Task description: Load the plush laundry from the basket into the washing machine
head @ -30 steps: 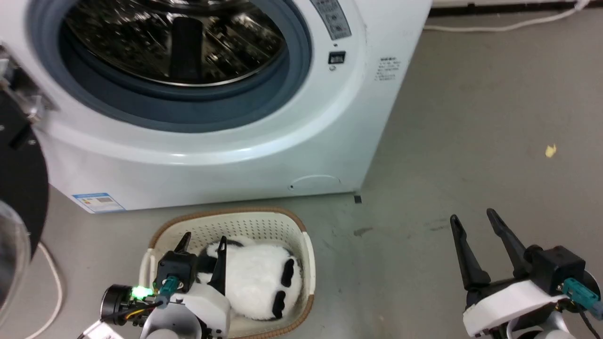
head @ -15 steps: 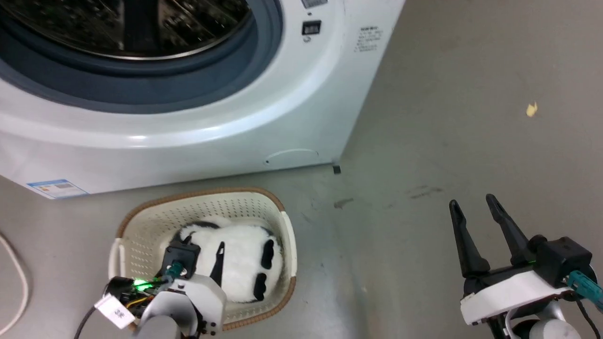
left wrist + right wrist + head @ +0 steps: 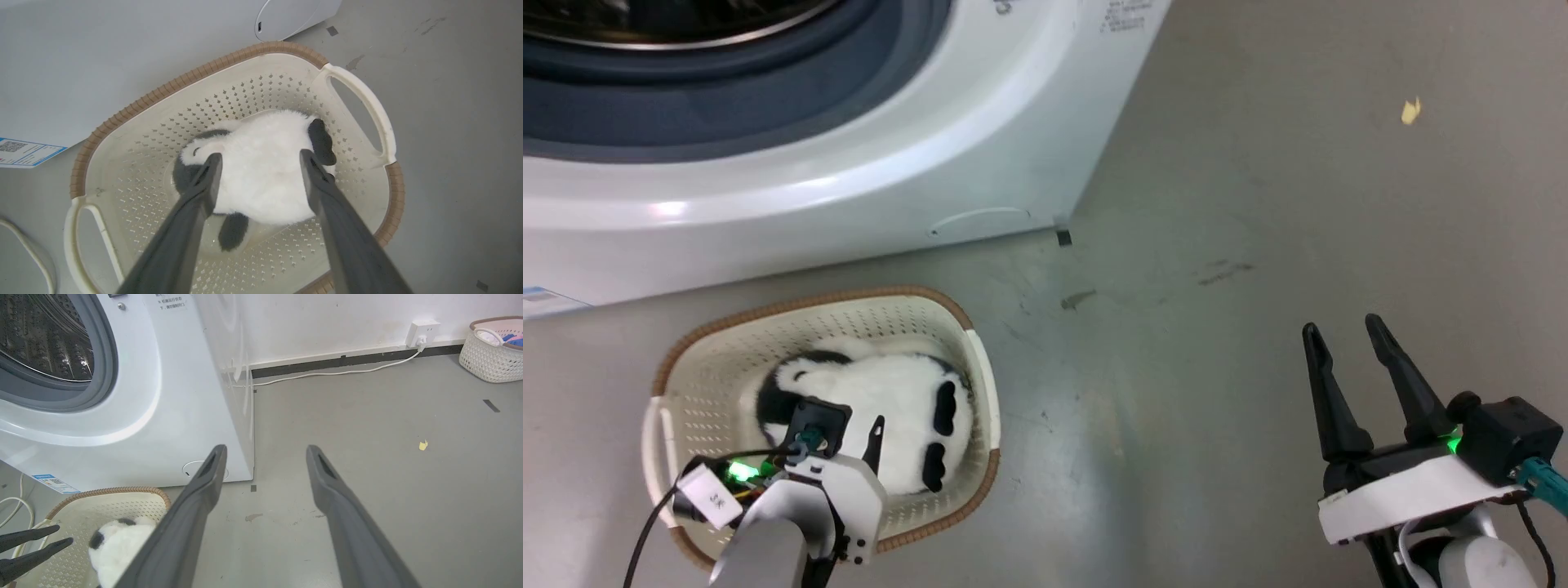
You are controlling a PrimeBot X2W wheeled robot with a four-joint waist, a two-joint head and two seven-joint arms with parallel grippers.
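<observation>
Left tool (image 3: 259,156): white housing (image 3: 845,490), dark fingers (image 3: 343,228)

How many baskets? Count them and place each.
2. One basket sits before the washer, holding the plush; a second basket stands by the wall. Others may be unseen.

left gripper (image 3: 259,157) points down, spread wide; right gripper (image 3: 1342,327) (well apart) points forward, also spread.

Head cam looks steeply down on grey floor (image 3: 1258,204), cream perforated plastic basket w/ brown rim (image 3: 719,367) & big white front-load washer (image 3: 849,196); left wrist cam sits close over same basket, right wrist cam sees both from farther off, low, facing fwd.
</observation>
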